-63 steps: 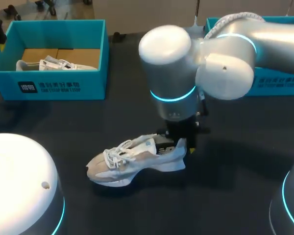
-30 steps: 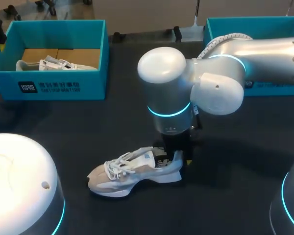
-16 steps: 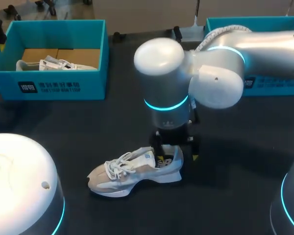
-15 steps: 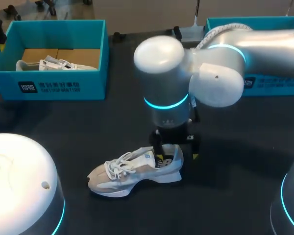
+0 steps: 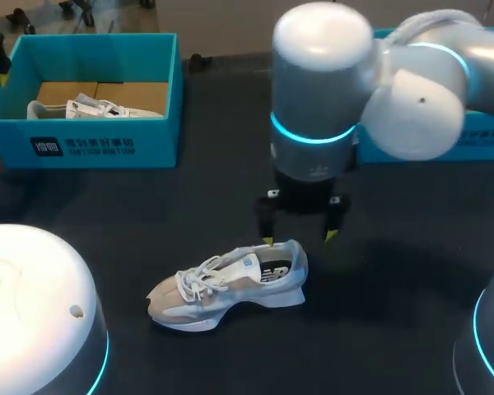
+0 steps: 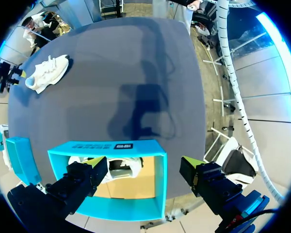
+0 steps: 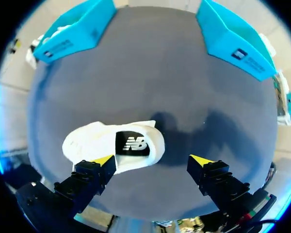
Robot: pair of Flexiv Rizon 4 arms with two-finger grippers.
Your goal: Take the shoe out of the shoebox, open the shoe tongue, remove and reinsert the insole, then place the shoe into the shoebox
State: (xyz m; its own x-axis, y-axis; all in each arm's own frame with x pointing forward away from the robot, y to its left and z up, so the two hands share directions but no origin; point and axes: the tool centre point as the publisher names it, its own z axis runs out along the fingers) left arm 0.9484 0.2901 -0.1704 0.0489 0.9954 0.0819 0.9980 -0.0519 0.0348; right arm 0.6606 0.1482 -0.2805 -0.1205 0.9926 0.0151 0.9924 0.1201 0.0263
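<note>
In the head view, the right gripper (image 5: 299, 239) hangs just over the heel of the shoe (image 5: 230, 284). Its fingers are spread wide and hold nothing. The shoe stands on its sole on the black table (image 5: 148, 206), with the toe pointing to about 9 o'clock. The left shoebox (image 5: 90, 144) is at 10 o'clock from the shoe, with a second shoe (image 5: 90, 107) inside. The right shoebox (image 5: 490, 144) is at 2 o'clock, partly behind the arm.

In the left wrist view, the left gripper (image 6: 140, 165) is wide apart and empty, above the left shoebox. The shoe lies far ahead across the table.

In the right wrist view, the shoe lies under the parted fingers and shows its dark insole (image 7: 133, 143). Both shoeboxes stand ahead of it.
</note>
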